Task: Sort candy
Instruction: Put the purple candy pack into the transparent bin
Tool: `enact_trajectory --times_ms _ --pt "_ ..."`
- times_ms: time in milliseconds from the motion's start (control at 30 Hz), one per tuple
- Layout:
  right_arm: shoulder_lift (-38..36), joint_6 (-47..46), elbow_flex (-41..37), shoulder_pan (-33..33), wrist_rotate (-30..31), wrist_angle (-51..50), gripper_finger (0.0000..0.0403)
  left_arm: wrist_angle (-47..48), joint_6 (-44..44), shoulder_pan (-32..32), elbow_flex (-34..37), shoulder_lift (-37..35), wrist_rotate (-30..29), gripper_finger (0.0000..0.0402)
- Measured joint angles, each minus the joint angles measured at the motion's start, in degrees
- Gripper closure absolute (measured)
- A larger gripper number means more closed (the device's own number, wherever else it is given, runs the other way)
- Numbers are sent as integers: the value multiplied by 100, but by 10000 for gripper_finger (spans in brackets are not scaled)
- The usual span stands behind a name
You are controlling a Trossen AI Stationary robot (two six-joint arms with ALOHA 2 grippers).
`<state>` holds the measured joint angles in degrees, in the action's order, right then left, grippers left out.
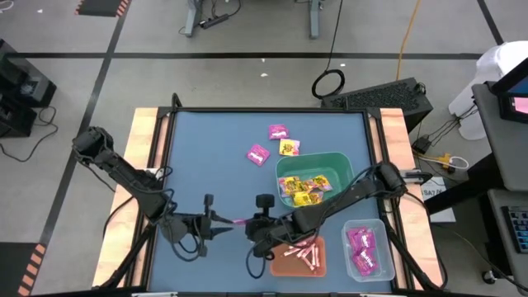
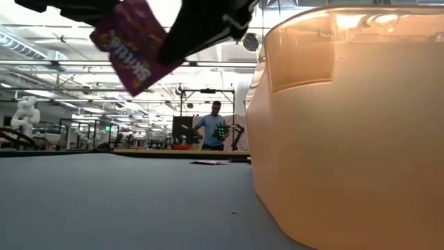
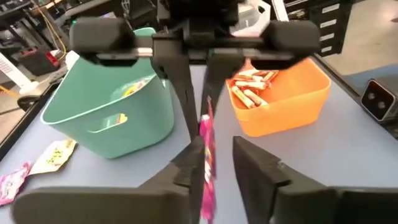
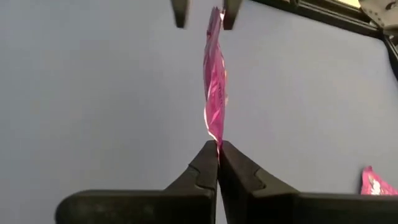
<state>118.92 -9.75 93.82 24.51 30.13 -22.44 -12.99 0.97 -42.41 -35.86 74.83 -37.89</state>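
Midair near the table's front edge, one magenta packet (image 4: 214, 93) hangs pinched in the closed right tool (image 4: 217, 149), while the left tool (image 4: 202, 15) stands slightly parted around its other end. Two more magenta packets (image 1: 258, 153) lie beyond.

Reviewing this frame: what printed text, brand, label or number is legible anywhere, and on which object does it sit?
"Skittles", upside down and partly hidden: on the magenta-purple square candy packet hanging over the table in the low view.
Yellow square packets in the green plastic bin: print too small to read.
Magenta packets in the clear plastic bin: too small to read.
Pink-white sticks in the orange plastic bin: no legible print.
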Motion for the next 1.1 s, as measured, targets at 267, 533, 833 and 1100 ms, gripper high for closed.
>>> enact_trajectory --times_ms 267,533,833,1100 --pt "-130 -147 4 36 -28 -220 402 -64 160 -29 0 3 -200 278" --pt "-130 -139 4 36 -24 -218 403 -370 168 111 -2 229 -138 277" --pt "-130 -138 4 36 -26 -231 403 -1041 -189 168 0 571 -136 368" --pt "-130 -176 4 51 -22 -273 387 -1123 -289 168 0 605 -145 398"
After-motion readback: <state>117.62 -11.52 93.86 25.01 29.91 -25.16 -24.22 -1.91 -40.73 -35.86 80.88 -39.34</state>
